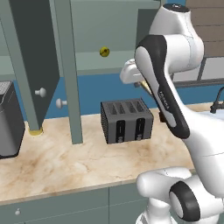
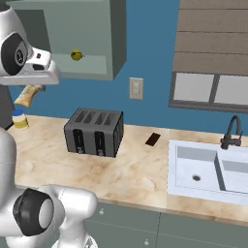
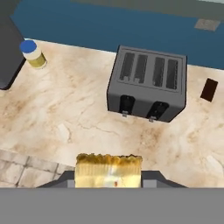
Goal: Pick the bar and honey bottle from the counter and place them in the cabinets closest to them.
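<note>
I'm looking into a rendered home kitchen. A long beige marble-patterned counter point(image 2: 135, 174) runs over grey-green base cupboards point(image 1: 65, 208), and a dark four-slot toaster point(image 2: 94, 131) stands on it against a blue wall point(image 2: 150, 58). To my right the counter holds a white double sink point(image 2: 208, 172) with a black faucet point(image 2: 231, 131) — above it sits a window point(image 2: 210, 89) under a brown slatted blind point(image 2: 213, 34). Grey-green wall cabinets point(image 1: 65, 65) with round white knobs point(image 1: 40, 92) hang overhead, one open door showing an inner shelf point(image 1: 100, 70). A pale wall outlet point(image 2: 136, 88) sits beside them — all household fittings.
</note>
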